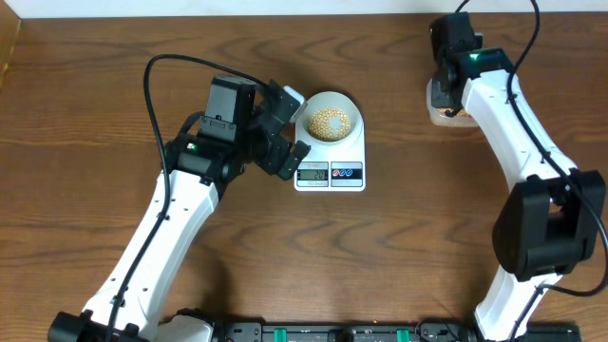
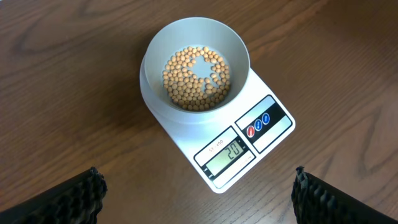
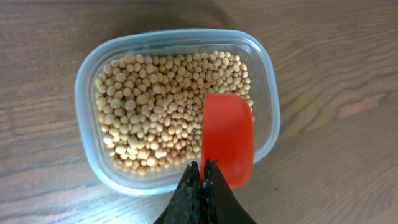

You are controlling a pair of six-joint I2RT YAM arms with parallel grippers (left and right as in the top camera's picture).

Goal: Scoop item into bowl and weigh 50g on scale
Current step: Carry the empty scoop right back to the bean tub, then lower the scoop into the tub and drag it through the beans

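Wooden tabletop [image 1: 85, 85] carries our scale [image 2: 186, 134]; on it sits the bowl [image 2: 155, 93], its floor thinly covered with beans [image 2: 186, 87] (display reads 20). Left gripper [image 1: 293, 123] hovers near, jaws spread. Right gripper [image 3: 202, 183] pinches a red scoop [image 3: 228, 137] over the clear tub [image 3: 87, 81], which is full of beans.

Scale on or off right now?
On. The scale display shows digits, apparently 20, with the bowl of beans on it.

Pale grey-white bowl [image 2: 198, 34] upright on white scale [image 2: 264, 87], tan beans [image 2: 186, 87] thinly inside
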